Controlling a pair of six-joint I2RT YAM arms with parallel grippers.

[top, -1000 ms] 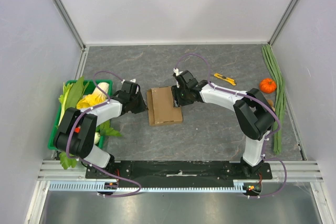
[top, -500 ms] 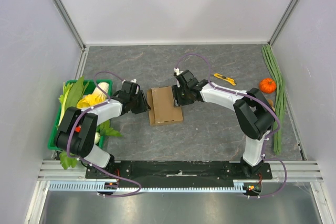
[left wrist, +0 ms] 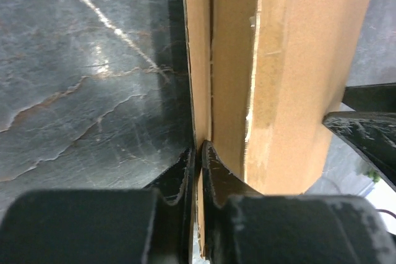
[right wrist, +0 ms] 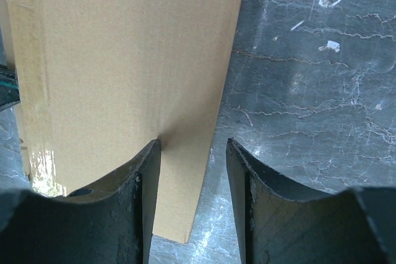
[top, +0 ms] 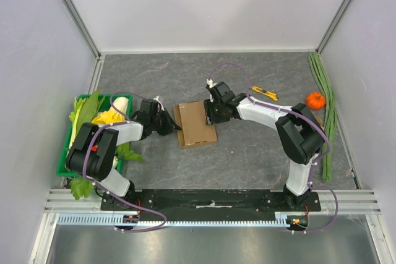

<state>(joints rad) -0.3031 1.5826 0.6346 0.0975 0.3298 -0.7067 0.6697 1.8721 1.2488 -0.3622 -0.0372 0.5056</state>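
Cardboard box (top: 195, 124) lies flattened near the middle of the bench (top: 260, 159), slightly left of centre, long side running near to far.

Left end effector (left wrist: 198, 153): almost closed, pinching one thin layer of card at the box's left edge. The layers beside that one stand slightly apart.

Right end effector (right wrist: 193, 153): fingers apart at the box's right edge, one over the card, the other over bare bench. It grips nothing.

Progress, as judged: early. One edge is secured, but the box is not yet lifted or opened out, so all the shaping is left to do.

Surface: dark grey, stone-patterned, with pale veins and a few light scuffs.

- Green basket (top: 62, 160) with leafy vegetables (top: 86, 109) at the left edge, toward the near corner.
- Yellow utility knife (top: 263, 94) toward the far right.
- Small orange fruit (top: 315, 100) and long green stalks (top: 326, 109) along the right edge.

Room: plain pale walls on three sides, with metal rails at the corners.
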